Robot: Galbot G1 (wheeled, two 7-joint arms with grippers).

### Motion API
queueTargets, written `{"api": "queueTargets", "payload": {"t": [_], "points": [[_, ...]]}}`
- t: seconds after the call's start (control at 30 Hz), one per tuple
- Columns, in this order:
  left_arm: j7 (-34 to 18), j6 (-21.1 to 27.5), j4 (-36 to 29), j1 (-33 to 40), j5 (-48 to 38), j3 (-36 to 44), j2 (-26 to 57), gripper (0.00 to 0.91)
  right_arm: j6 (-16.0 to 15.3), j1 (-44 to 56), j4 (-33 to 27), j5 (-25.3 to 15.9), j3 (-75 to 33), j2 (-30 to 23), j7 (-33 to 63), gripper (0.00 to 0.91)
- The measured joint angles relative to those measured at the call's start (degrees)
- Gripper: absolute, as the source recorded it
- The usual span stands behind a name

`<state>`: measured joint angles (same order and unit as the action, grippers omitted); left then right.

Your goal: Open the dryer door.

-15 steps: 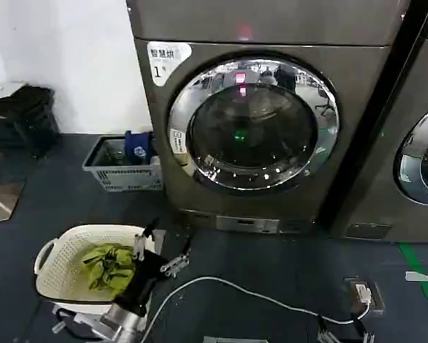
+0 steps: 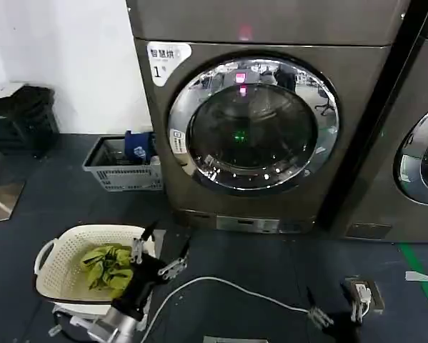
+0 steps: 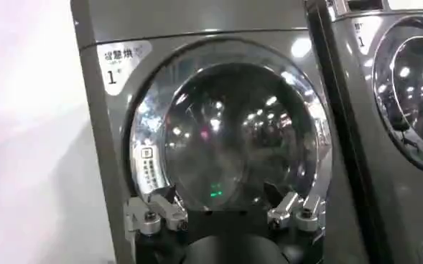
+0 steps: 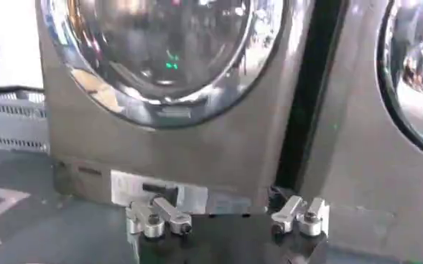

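Right gripper (image 2: 335, 306) has come up from the bottom edge to about 5 o'clock, fingers apart like the left gripper (image 2: 160, 250) at 7, dryer door (image 2: 253, 123) shut at 12; risk: grabbing the twin door (image 2: 422, 158) at 3.

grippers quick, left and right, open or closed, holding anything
Left gripper: open, holding nothing, low over the white basket.
Right gripper: open, holding nothing, low near the floor, short of the dryer door.
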<state>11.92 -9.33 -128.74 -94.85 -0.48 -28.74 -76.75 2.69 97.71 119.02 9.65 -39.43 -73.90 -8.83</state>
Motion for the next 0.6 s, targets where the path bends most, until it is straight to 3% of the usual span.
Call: {"api": "queueTargets", "payload": {"t": [0.27,0.6], "points": [[1.5,-1.5,-0.4,-0.8,-0.9,-1.9,0.5,0.907,0.8,-9.9,-3.5,4.8,3.2,10.0,-3.2,0.907],[1.6,-2.2,-0.4,-0.8,-0.2,-2.6,0.1,0.907,2.6,-24.7,-10.0,8.4,11.9,18.5,-5.8,0.907]]}}
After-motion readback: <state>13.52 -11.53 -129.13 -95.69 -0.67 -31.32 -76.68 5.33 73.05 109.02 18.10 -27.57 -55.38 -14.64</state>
